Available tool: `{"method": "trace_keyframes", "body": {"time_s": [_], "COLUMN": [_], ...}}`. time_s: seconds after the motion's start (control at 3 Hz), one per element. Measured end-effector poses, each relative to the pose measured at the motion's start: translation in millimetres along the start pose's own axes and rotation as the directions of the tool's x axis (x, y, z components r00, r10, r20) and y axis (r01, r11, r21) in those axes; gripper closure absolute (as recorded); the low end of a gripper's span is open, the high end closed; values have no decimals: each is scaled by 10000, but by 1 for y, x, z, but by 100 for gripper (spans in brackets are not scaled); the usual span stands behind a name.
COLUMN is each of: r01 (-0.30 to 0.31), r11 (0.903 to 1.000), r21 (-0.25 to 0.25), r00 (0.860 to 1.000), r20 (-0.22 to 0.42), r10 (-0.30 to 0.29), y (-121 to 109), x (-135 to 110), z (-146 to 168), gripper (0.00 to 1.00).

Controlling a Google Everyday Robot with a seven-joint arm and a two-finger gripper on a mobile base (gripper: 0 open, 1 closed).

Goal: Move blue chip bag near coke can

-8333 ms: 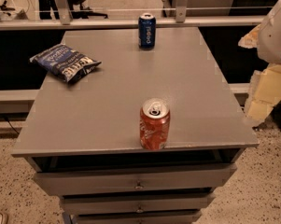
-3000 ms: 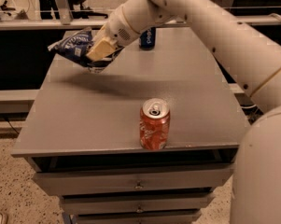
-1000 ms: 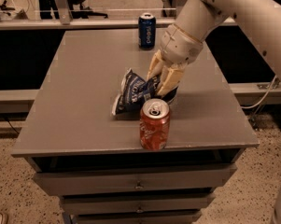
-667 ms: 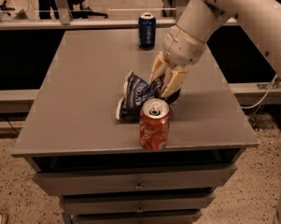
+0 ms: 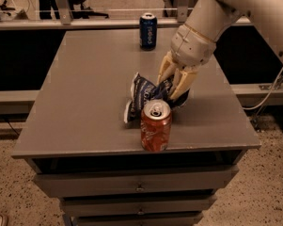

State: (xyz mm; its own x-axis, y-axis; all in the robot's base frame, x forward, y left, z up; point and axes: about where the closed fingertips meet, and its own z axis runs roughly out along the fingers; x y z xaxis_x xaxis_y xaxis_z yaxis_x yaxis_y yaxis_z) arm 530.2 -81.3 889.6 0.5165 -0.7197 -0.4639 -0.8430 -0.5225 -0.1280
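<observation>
Camera view. Clock directions use the table top as the dial, with 12 o'clock at the far edge.

1. Work surface: a flat grey rectangular table top sits on a grey cabinet with stacked drawers. The cabinet stands on a speckled floor.
2. Target: the red-orange aluminium coke can, with white script and a silver pull-tab top, stands upright at 6 o'clock, near the front edge.
3. Task item: the crinkled dark blue chip bag, with white lettering and white edges, is at the dial centre. It lies just behind the coke can, at 11 o'clock from it. The bag is crumpled and tilted. Its lower left corner reaches down toward the table surface. Its near edge is partly hidden behind the can top, so contact between bag and can cannot be confirmed.
4. End effector: the cream two-finger gripper is at 1 o'clock from the coke can and points down and to the left. The jaws are narrow and pinch the right end of the blue chip bag between them.
5. Arm: the white robot arm enters from 2 o'clock, above the right side of the table.
6. Other item: a dark blue cylindrical Pepsi can stands upright at 12 o'clock, at the far edge and well apart from the bag.
7. A thin cable hangs beyond the 3 o'clock edge.
</observation>
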Motion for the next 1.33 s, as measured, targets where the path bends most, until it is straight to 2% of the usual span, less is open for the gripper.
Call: {"method": "trace_keyframes", "body": {"time_s": [0.33,1.0,1.33], "r01": [398,722,774], "r11": [9991,9967,9962], "r21": [-148,-369,-403], "r00": [9991,9971,9966], "r20": [-132,-203,-259], "r10": [-400,-730,-785], "y": [5,6,5], "x": [1,5,8], "z": [1,6,6], "gripper": [51,5,0]}}
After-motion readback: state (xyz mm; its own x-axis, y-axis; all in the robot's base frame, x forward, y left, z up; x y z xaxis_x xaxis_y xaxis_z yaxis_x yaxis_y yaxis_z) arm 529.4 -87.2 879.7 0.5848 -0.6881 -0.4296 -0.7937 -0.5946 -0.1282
